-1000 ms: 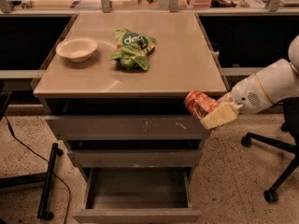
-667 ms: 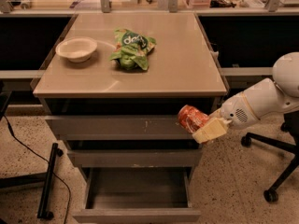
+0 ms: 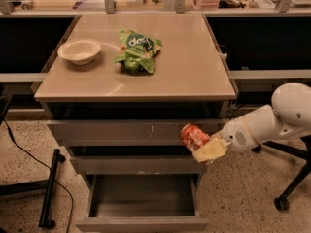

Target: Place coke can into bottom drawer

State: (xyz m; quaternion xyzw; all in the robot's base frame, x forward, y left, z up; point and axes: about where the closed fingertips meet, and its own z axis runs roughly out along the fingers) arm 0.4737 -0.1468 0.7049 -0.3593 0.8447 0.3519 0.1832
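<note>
Coke can point(image 3: 194, 137), apparently tilted along ten-to-four o'clock, is clamped in the jaws of the gripper point(image 3: 208, 149), with the open bottom drawer point(image 3: 142, 223) lying at seven o'clock from it.

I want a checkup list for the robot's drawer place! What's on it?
Surface: tan tabletop, holding two things.
Job's things: coke can held in the air before the upper drawers, right side; bottom drawer pulled open.
Clutter: white bowl and green snack bag on top.
Grippers: gripper at the cabinet's right front, jaws shut on the can.
Cables: black cable on the floor, left.
Surroundings: chair base, right.
</note>
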